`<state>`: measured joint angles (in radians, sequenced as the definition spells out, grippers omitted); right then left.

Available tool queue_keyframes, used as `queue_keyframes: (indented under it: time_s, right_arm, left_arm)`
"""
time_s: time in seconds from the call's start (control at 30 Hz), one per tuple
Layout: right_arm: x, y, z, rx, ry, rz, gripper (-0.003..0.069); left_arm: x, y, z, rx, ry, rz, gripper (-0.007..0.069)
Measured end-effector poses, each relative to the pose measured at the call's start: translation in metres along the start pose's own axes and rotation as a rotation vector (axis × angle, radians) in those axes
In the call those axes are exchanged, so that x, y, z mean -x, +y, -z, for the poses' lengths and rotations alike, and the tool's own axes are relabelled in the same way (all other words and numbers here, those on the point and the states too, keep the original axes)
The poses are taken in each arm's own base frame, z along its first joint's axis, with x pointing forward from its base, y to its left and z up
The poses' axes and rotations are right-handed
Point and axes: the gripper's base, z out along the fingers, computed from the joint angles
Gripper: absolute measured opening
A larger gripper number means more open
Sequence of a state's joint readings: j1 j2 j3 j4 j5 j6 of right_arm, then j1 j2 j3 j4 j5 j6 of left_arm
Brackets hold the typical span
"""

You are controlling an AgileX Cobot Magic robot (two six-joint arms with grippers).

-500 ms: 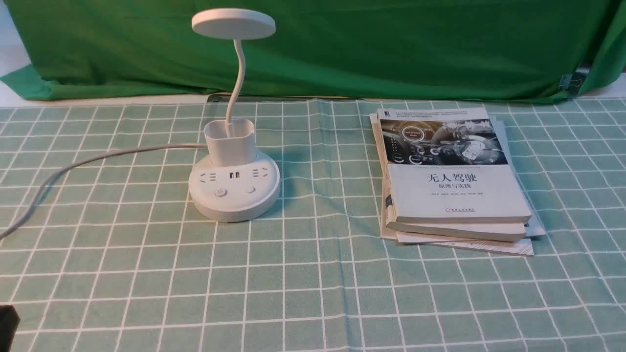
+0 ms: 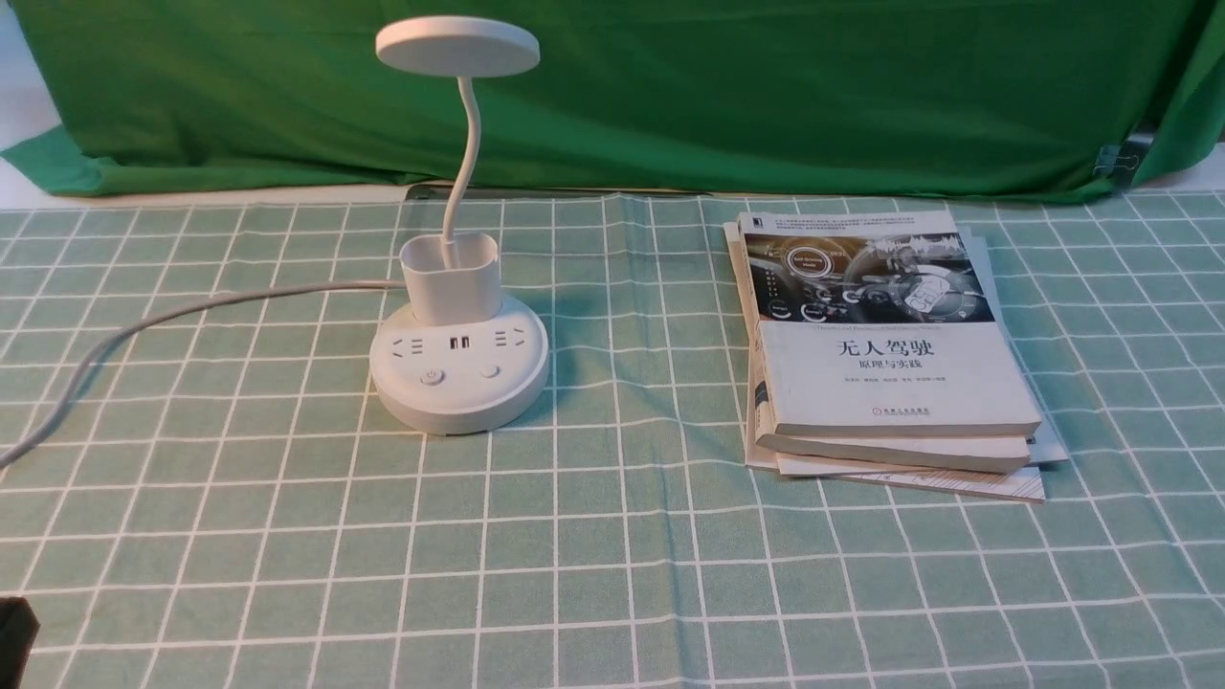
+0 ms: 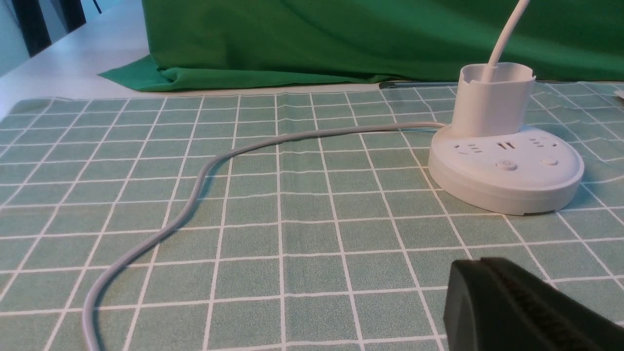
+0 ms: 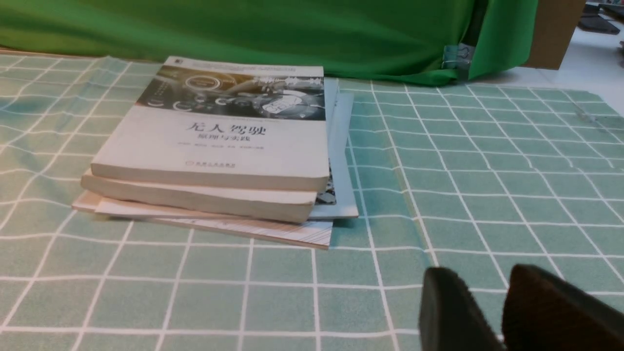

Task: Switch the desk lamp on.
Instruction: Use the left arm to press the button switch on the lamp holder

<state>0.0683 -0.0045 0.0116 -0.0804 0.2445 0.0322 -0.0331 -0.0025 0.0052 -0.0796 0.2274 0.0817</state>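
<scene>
The lamp [image 2: 457, 48], upper left of the front frame, looks unlit; pressing its button remains. Left fingers [image 3: 480, 265] look clenched, right fingers [image 4: 487, 278] slightly parted, both empty.

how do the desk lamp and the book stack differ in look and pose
The desk lamp is white plastic; the book stack has a printed photo and Chinese title on its top cover.
The desk lamp stands tall on a round base, while the book stack lies flat with squared, uneven edges.
Both the desk lamp and the book stack rest on the checked cloth.
</scene>
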Motion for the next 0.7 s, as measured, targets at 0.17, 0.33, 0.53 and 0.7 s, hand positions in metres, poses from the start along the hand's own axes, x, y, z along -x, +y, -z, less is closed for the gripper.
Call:
queue_keyframes:
  time_s: [0.17, 0.33, 0.53, 0.7]
  right_arm:
    - [0.0, 0.0, 0.0, 0.0, 0.0, 0.0, 0.0241]
    - [0.0, 0.0, 0.0, 0.0, 0.0, 0.0, 0.0241]
    - [0.0, 0.0, 0.0, 0.0, 0.0, 0.0, 0.0241]
    - [0.0001, 0.0, 0.0, 0.0, -0.001, 0.0, 0.0241]
  left_arm:
    - [0.0, 0.0, 0.0, 0.0, 0.0, 0.0, 0.0001]
    - [0.0, 0.0, 0.0, 0.0, 0.0, 0.0, 0.0001]
    - [0.0, 0.0, 0.0, 0.0, 0.0, 0.0, 0.0001]
    - [0.0012, 0.0001, 0.0, 0.001, -0.013, 0.0, 0.0001]
